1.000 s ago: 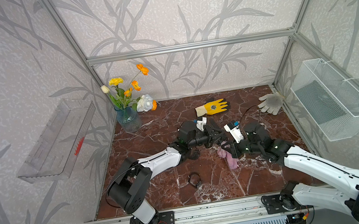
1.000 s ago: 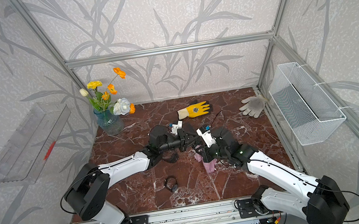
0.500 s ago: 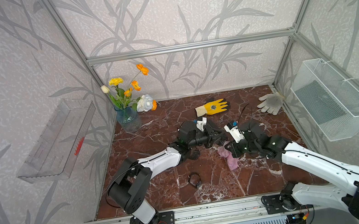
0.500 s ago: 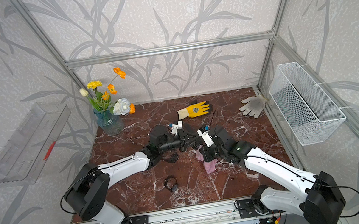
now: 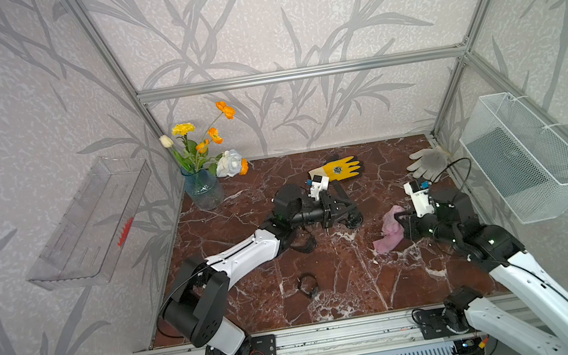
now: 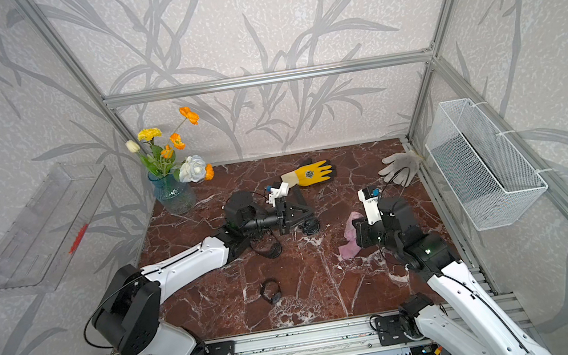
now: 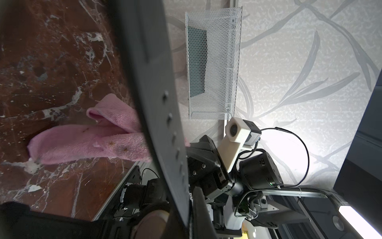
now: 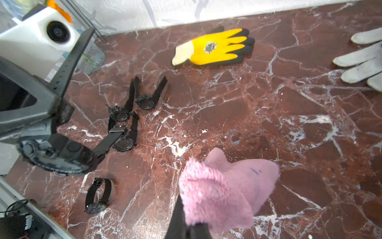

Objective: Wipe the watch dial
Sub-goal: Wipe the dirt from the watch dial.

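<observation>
Grey glove (image 8: 363, 60) is cut off at the edge; held watch (image 8: 55, 154) is blurred; cloth (image 7: 82, 140) is partly hidden by strap (image 7: 157, 103).

You're looking at a glossy, white-veined marble-look worktop (image 8: 289, 124), a fluffy pink terry cloth (image 8: 223, 192), a matt black watch (image 8: 55, 155) with a rubbery strap, a white wire-mesh basket (image 7: 217, 62) and a blue glass vase (image 5: 204, 192).

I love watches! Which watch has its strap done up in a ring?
The lone watch near the table's front edge. The three clustered watches and the held watch in the left gripper have open straps.
</observation>
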{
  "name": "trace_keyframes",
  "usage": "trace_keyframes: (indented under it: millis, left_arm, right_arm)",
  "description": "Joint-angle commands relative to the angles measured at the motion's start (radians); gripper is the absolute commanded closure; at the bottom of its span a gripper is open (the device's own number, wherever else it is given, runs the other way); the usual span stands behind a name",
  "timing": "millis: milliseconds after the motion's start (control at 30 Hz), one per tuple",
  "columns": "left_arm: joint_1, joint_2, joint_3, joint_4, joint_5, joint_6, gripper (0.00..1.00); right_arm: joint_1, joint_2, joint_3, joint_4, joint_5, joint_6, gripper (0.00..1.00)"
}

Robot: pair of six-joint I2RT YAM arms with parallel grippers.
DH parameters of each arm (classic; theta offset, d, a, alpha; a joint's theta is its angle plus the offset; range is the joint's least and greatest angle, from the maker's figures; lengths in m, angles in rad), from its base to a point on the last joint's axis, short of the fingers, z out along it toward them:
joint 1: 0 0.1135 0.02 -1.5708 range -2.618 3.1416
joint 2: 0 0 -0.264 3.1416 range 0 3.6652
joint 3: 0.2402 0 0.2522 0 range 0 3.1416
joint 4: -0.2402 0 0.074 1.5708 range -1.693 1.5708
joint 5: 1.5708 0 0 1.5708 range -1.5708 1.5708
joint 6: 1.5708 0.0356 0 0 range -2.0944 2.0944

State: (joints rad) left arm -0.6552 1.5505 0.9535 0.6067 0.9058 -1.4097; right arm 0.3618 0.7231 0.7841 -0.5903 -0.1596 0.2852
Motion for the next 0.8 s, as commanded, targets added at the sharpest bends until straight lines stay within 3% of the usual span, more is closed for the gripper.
trace_keyframes:
  millis: [0, 267, 467, 767]
  left_arm:
    - [0.006, -0.058, 0.054, 0.068, 0.114, 0.023, 1.00]
    - [0.038, -0.012, 0.013, 0.372, 0.085, -0.284, 1.00]
    - [0.039, 0.054, -0.008, 0.532, -0.004, -0.493, 1.00]
    - [0.038, 0.090, 0.008, 0.538, -0.022, -0.532, 1.00]
  right_arm:
    - [-0.005, -0.030, 0.016, 0.004, -0.100, -0.016, 1.00]
    - [-0.006, -0.069, 0.049, 0.018, -0.169, -0.004, 1.00]
    - [-0.006, -0.061, 0.061, 0.016, -0.186, -0.001, 1.00]
    - [-0.005, -0.071, 0.080, 0.050, -0.189, -0.003, 1.00]
